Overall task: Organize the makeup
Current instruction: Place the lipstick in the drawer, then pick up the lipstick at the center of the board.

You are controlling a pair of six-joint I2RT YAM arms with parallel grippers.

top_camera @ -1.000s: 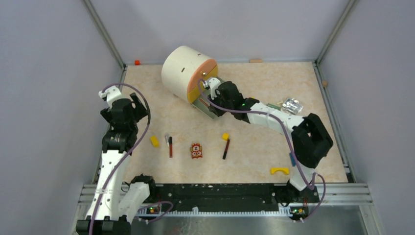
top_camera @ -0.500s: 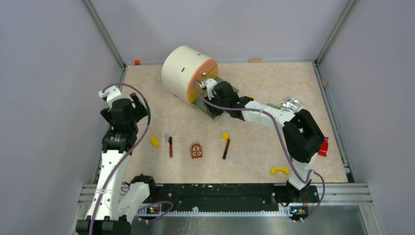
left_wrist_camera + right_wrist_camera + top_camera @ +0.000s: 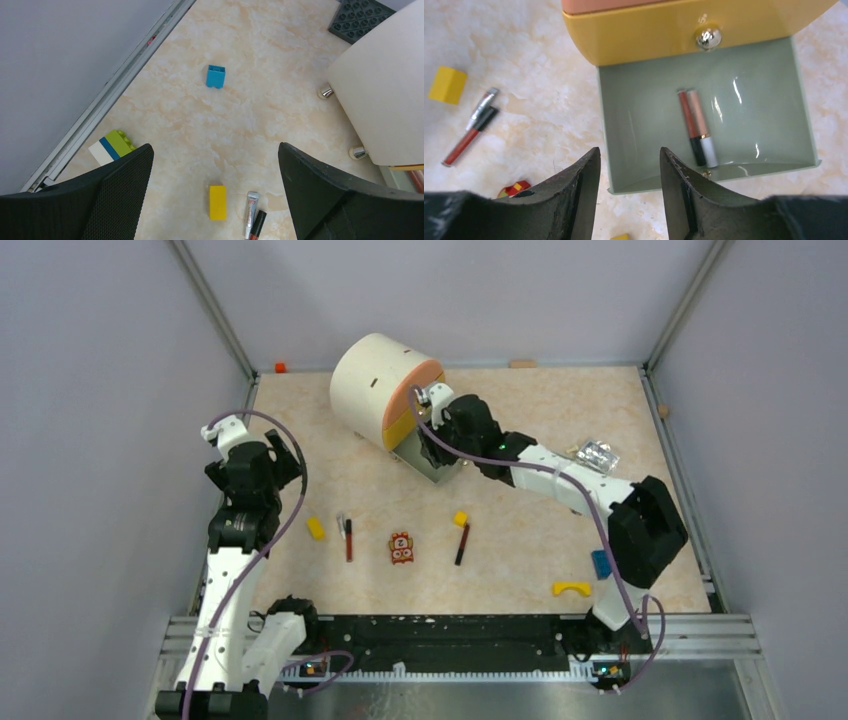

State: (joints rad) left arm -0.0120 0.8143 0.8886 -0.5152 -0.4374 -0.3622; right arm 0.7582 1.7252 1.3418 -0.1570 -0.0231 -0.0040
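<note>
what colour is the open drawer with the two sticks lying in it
Pale sage green: the drawer shows best in the right wrist view.

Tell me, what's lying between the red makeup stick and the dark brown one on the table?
A small orange-red toy figure, touching neither the red makeup stick nor the dark brown makeup stick. The top view shows it.

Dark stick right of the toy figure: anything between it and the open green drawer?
Only the small yellow block, sitting at the dark stick's far end, on the line toward the green drawer. Nothing else lies between block and drawer. The right gripper hangs open over the drawer.
</note>
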